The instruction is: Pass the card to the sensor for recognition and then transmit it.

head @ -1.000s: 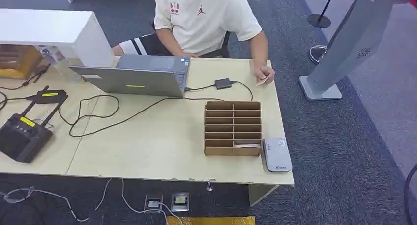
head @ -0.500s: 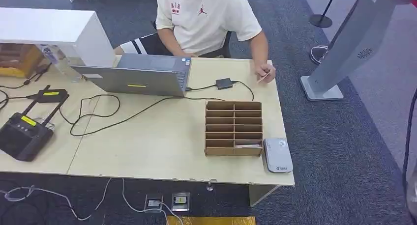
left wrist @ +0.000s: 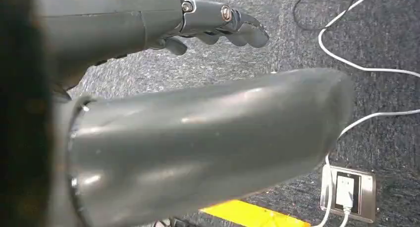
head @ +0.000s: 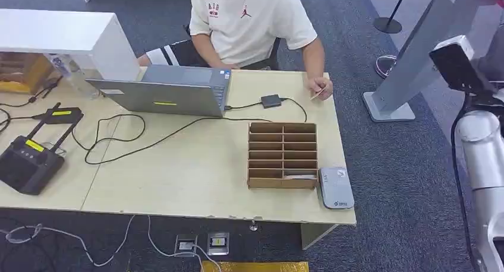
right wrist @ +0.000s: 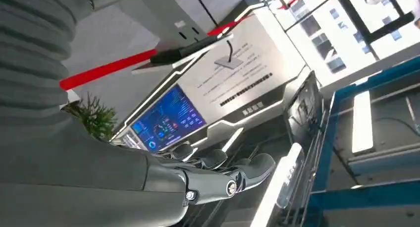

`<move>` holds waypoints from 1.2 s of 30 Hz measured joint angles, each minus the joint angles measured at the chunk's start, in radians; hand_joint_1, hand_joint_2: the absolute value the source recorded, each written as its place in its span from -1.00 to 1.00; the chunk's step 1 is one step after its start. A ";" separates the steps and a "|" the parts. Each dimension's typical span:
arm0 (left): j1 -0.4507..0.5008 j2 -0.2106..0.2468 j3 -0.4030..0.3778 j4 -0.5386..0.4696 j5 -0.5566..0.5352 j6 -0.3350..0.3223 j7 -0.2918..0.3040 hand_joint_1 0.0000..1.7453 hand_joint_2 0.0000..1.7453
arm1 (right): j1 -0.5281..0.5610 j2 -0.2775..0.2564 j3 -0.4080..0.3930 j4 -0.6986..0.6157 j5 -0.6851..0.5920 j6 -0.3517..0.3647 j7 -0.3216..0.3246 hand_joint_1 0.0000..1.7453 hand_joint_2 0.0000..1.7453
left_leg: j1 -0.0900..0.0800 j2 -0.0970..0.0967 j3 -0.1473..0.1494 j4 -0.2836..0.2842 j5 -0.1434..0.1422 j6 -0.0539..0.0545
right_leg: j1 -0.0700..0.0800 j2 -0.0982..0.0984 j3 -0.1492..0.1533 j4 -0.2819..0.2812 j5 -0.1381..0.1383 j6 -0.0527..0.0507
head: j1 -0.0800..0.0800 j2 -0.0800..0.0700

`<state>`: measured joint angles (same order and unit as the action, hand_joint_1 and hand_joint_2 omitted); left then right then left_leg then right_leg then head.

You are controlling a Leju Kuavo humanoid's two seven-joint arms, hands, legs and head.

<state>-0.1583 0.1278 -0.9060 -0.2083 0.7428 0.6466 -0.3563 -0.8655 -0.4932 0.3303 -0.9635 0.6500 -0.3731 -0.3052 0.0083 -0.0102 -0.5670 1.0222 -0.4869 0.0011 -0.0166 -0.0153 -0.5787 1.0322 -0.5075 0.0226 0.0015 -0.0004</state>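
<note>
I see the card (head: 318,93) at the far right corner of the table (head: 196,177), pinched in the person's hand (head: 321,87) and tilted with one edge up off the tabletop. The sensor (head: 336,188), a flat grey box, lies at the near right edge of the table, just beside the right side of the cardboard slot rack (head: 282,155). The rack's nearest right slot holds something pale and flat; I cannot tell what it is. The card and the sensor are well apart.

My right arm (head: 484,159) rises at the right edge of the head view, off the table, over the carpet. In the right wrist view the right hand (right wrist: 218,175) holds nothing, its fingers (right wrist: 257,165) gently curled and a little apart, pointing at a lit display screen (right wrist: 168,120). In the left wrist view the left hand (left wrist: 218,24) hangs over the carpet, empty, its fingers loosely bent, near a white cable (left wrist: 366,68) and a floor socket (left wrist: 348,192).

Farther left on the table sit a grey laptop (head: 163,92), a black cable (head: 142,138) and a black controller (head: 28,162).
</note>
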 joint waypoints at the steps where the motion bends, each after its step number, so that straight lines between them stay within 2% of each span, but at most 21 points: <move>1: 0.000 0.000 -0.001 0.000 -0.001 0.000 0.000 -1.00 -1.00 | 0.014 -0.001 0.002 -0.014 0.002 0.006 0.000 -1.00 1.00 | 0.000 0.000 0.000 0.000 0.000 0.000 | 0.000 0.000 0.000 0.000 0.000 0.000 | 0.000 0.000; 13: 0.000 0.008 -0.025 0.000 -0.012 0.000 0.000 -1.00 -1.00 | 0.117 -0.012 0.025 -0.149 0.031 0.041 0.029 -1.00 1.00 | 0.000 0.000 0.000 0.000 0.000 0.000 | 0.000 0.000 0.000 0.000 0.000 0.000 | 0.000 0.000; 19: 0.000 0.008 -0.027 0.000 -0.013 0.000 0.000 -1.00 -1.00 | 0.134 -0.017 0.025 -0.179 0.032 0.043 0.032 -1.00 1.00 | 0.000 0.001 0.000 0.000 0.000 0.000 | 0.000 0.000 0.000 0.000 0.000 0.000 | 0.000 0.000; 36: 0.000 0.008 -0.050 0.000 -0.029 -0.001 0.000 -1.00 -1.00 | 0.200 -0.022 0.025 -0.264 0.063 0.114 0.070 -1.00 1.00 | 0.000 0.001 0.000 0.000 0.000 0.000 | 0.000 0.000 0.000 0.000 0.000 0.000 | 0.000 0.000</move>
<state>-0.1583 0.1362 -0.9556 -0.2083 0.7134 0.6455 -0.3563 -0.6654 -0.5154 0.3555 -1.2276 0.7130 -0.2594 -0.2350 0.0082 -0.0094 -0.5670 1.0222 -0.4869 0.0011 -0.0166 -0.0150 -0.5790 1.0321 -0.5075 0.0226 0.0015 -0.0004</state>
